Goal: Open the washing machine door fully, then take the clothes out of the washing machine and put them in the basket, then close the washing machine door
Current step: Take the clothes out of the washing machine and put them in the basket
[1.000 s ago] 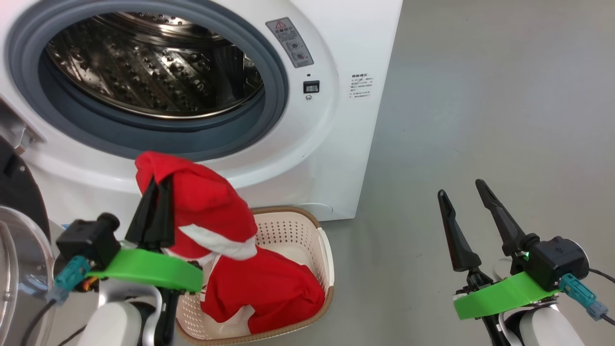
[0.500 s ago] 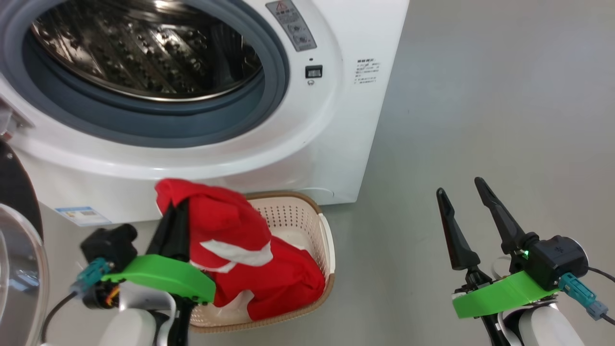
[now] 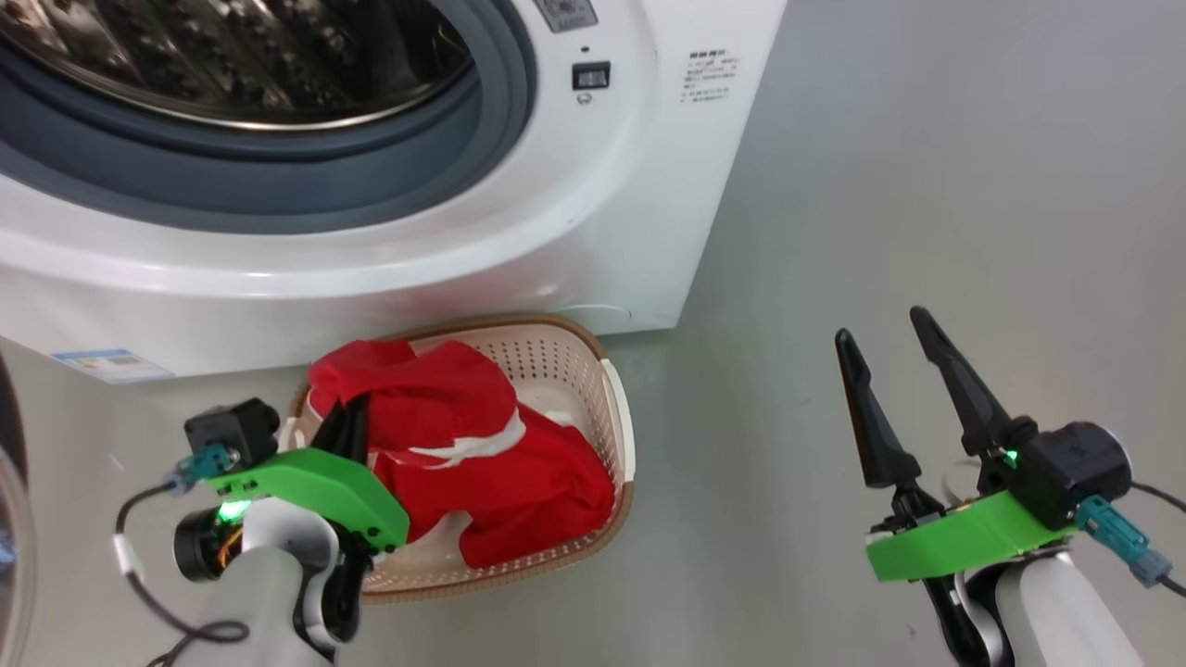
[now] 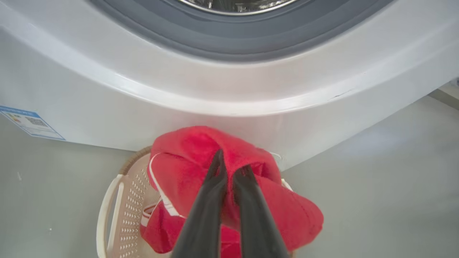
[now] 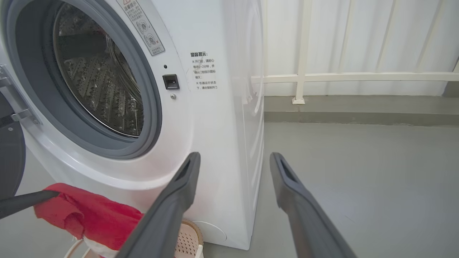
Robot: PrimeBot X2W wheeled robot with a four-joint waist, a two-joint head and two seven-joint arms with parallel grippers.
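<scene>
Brings the left gripper [image 4: 232,164] down since a second ago, off the white front lip of the washing machine [image 3: 639,185] and in over the basket [image 3: 619,421], head camera tipping down with it. Keeps those two dark fingers pinched almost together on a raised fold of the red clothes [image 3: 445,435], fingers aimed forward and somewhat down toward the washer front. Leaves the rest of the red heap lying inside the basket, long axis slanting in the head view from the far-left corner by the gripper to the near-right wall, white stripe running across the middle. Stands the basket on the grey floor [image 3: 927,185] at the foot of the machine, below the grey gasket [image 3: 278,199]; touching or just apart, cannot tell. Holds the right gripper [image 3: 880,329] well off to the right over the floor, fingers spread wide with nothing between them, tips pointing forward past the washer's right corner. Catches the steel drum [image 5: 100,89] in the right wrist view, and the washing machine door [image 5: 10,157] swung open at that view's left edge.
</scene>
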